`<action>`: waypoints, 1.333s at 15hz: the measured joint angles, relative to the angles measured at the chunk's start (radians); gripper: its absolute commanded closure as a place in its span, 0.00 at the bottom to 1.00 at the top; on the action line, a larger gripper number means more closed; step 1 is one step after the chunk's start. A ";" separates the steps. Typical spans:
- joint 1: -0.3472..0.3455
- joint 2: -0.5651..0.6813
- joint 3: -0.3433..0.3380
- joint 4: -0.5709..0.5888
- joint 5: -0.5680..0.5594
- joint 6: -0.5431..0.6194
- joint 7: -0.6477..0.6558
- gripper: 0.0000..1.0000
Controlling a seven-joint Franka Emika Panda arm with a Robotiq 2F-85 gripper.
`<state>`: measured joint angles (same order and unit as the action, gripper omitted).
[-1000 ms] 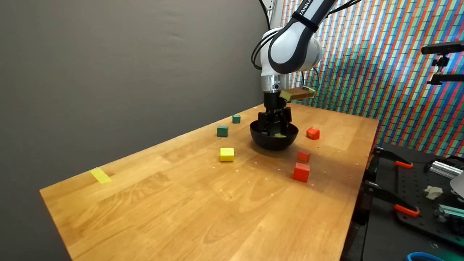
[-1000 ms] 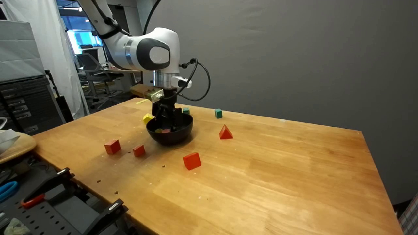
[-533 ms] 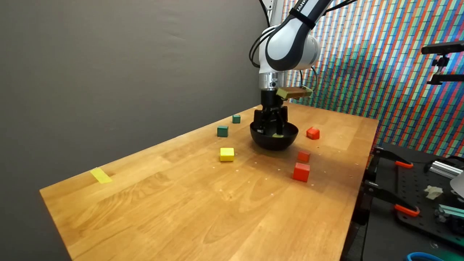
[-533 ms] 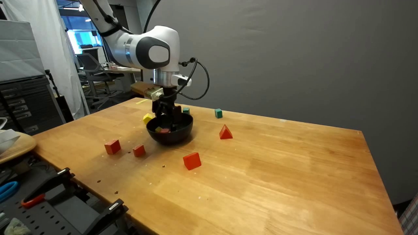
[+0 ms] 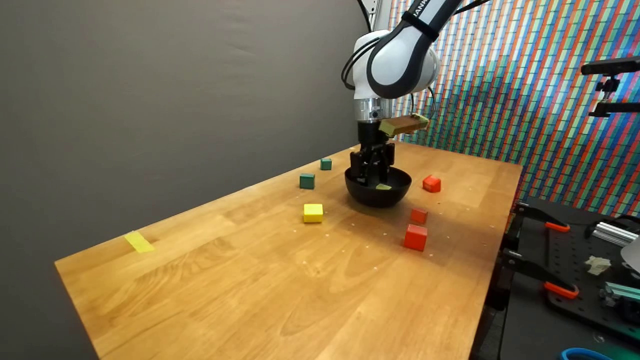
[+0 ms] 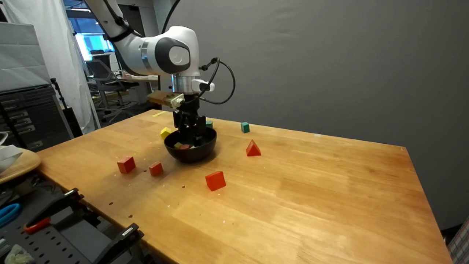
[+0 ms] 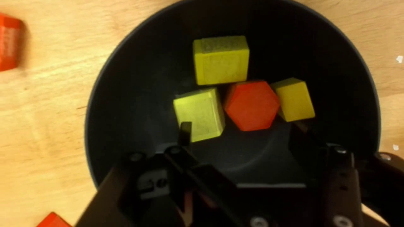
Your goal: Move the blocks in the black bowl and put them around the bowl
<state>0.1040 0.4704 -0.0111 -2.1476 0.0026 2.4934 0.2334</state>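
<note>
The black bowl [image 5: 377,197] stands upright on the wooden table. In the wrist view it holds a pale yellow block [image 7: 200,110], a yellow block [image 7: 222,64] with a grey strip, a smaller yellow block [image 7: 296,101] and a red six-sided block [image 7: 252,105]. My gripper [image 7: 241,132] points down inside the bowl, its jaws apart with nothing gripped; the left fingertip overlaps the pale yellow block from this angle. On the table round the bowl lie a yellow block [image 5: 313,215], two green blocks [image 5: 307,181] and several red ones, among them a pyramid [image 6: 253,149] and a cube [image 6: 215,181].
A flat yellow strip [image 5: 139,242] is stuck near the far table edge. Clamps [image 6: 121,244] grip the table's side, beside a dark perforated board [image 5: 580,270]. A grey wall [image 5: 200,100] runs along the back.
The gripper has risen slightly and shifted a little toward the grey wall, still within the bowl. Its fingers look slightly closer together. The bowl and the blocks on the table have not moved.
</note>
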 measured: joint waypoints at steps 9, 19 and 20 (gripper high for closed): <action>0.040 -0.002 -0.001 0.010 -0.022 -0.046 0.061 0.28; 0.022 0.012 0.008 0.008 0.080 -0.032 0.063 0.34; 0.016 0.013 0.010 0.008 0.096 -0.029 0.062 0.36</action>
<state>0.1201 0.4833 -0.0007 -2.1393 0.0987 2.4647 0.2951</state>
